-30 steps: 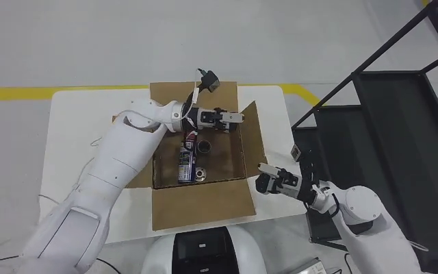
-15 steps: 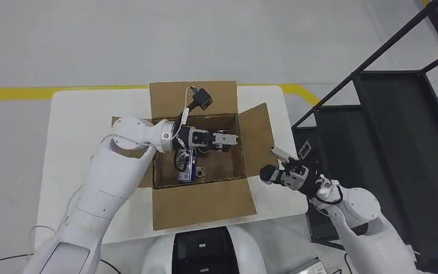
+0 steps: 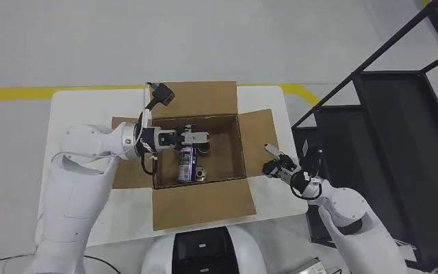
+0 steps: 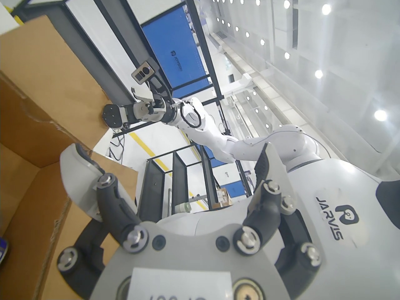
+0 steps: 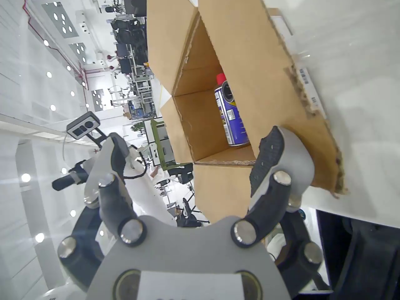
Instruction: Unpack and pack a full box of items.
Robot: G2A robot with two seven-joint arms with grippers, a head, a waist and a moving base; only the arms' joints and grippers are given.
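The left end effector (image 3: 198, 138) is hovering over the far-left part of the open cardboard box (image 3: 205, 205) on the white table (image 3: 75, 109), its fingers spreading wide around nothing. The blue spray can (image 3: 185, 163) is lying on the box floor, its cap end just beneath that end effector. A small round metal part (image 3: 200, 174) is sitting beside its base. The right end effector (image 5: 193, 143) is hanging just outside the right flap, gaping wide and empty.

brown cardboard box (image 3: 226, 154), flaps folded out: right half of floor bare, free entry from above. blue-and-yellow spray can with red cap (image 3: 186, 163) lies along left half, small dark round part (image 3: 200, 174) beside its near end. left claw (image 3: 198, 137), fingers spread, hangs over the can's back end.
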